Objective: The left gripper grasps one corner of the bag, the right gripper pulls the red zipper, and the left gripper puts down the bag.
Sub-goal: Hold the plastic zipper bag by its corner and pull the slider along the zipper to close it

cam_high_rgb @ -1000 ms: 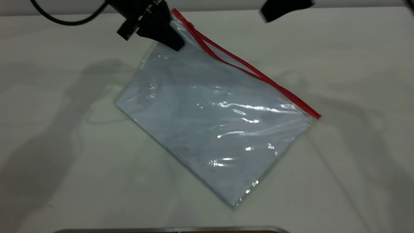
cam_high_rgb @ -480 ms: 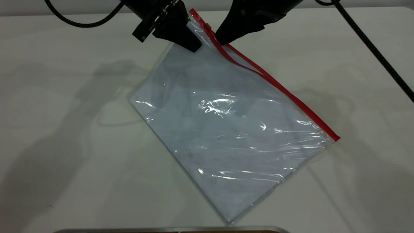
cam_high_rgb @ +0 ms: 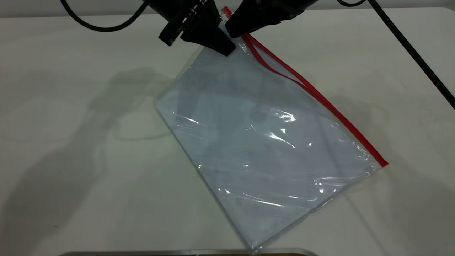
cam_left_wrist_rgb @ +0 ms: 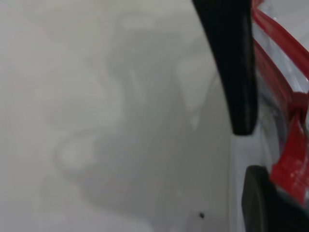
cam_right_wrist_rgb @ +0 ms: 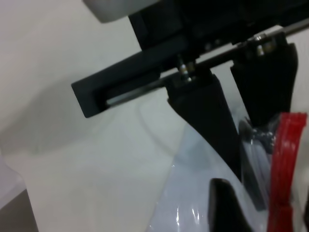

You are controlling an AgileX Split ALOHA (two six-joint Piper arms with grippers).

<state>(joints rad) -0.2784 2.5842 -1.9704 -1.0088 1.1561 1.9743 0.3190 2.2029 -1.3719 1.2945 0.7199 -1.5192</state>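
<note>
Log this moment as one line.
left gripper: shut on bag corner, lifted | right gripper: at red zipper slider end | zipper: partly open

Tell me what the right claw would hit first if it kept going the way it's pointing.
Most likely the red zipper at the bag's held corner; the right claw points straight at it, beside the left claw. Depth is unclear, so contact may already exist.

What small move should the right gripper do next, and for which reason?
Probably close on the slider end of the red zipper. The left gripper holds the corner of the bag lifted, the right gripper sits at the strip's upper end, and below it the two tracks are apart, so the zipper is not yet pulled along.
</note>
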